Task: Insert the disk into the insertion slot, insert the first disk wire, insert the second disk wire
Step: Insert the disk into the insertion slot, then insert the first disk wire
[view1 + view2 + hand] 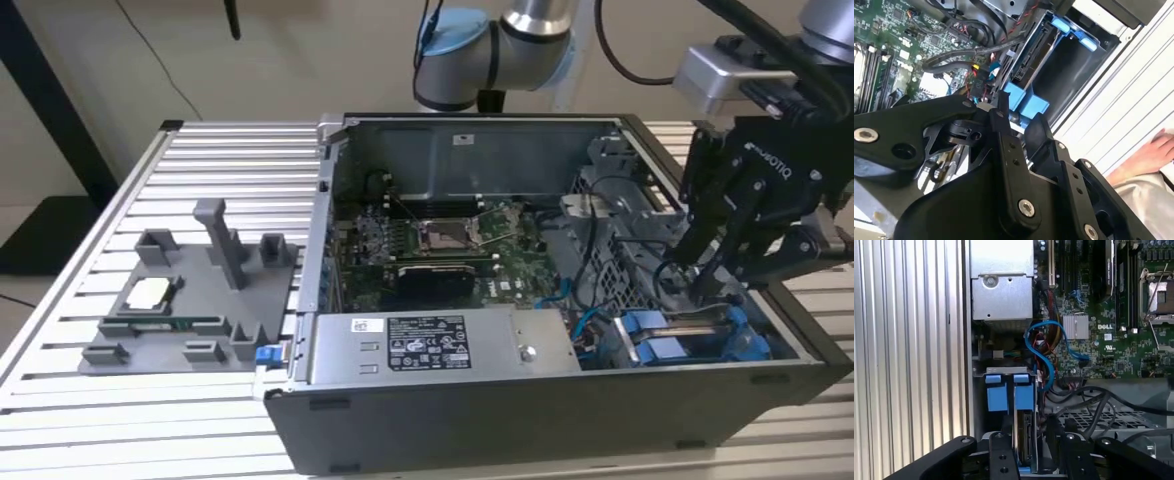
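Observation:
The disk [1025,440] stands on edge in the insertion slot [694,322] at the case's front corner, on the exterior view's right. Its blue carrier tabs [1024,396] stick out beside a second blue carrier [996,396]. In the second wrist view the disk's connector edge [1028,56] faces the motherboard. My gripper [701,288] hangs just over the slot, open, with one finger on each side of the disk [1004,457] and a small gap showing. A loose blue wire [1046,355] curls beside the bay, and black wires [1089,400] lie near it.
The open computer case [534,420] sits on a slatted metal table [80,400]. The power supply [427,345] stands next to the drive cage, with the motherboard [441,240] behind it. A grey fixture plate [187,300] lies on the exterior view's left. A person's hand [1156,147] rests outside the case.

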Robot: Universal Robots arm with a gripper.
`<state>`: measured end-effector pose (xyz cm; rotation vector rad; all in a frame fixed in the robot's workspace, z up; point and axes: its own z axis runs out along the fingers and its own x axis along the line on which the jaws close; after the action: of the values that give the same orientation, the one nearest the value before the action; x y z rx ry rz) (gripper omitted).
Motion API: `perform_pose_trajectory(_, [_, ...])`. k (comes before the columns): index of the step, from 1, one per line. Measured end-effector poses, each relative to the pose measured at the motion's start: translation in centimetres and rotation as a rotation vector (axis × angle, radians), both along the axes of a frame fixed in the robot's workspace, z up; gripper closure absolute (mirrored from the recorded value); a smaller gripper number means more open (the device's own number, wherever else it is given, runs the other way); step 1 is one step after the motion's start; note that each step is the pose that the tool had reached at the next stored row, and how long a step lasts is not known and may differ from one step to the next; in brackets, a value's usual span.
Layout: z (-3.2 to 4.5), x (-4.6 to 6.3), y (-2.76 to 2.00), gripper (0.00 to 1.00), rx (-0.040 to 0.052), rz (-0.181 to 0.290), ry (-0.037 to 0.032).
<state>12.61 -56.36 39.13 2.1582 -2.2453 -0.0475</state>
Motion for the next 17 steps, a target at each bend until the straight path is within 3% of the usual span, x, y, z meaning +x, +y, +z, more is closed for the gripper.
perform_pose_trajectory(3, [0.38,0.0,0.49,0.59,0.0002,0.0,0.0])
perform_pose_trajectory(9, [0.4,0.0,1.83,0.59,0.001,0.0,-0.0003])
perform_pose_trajectory(14, [0.17,0.0,2.1,0.59,0.0043,0.016,-0.0024])
perform_pose_trajectory(17, [0.07,0.0,2.11,0.59,0.0113,0.032,-0.0038])
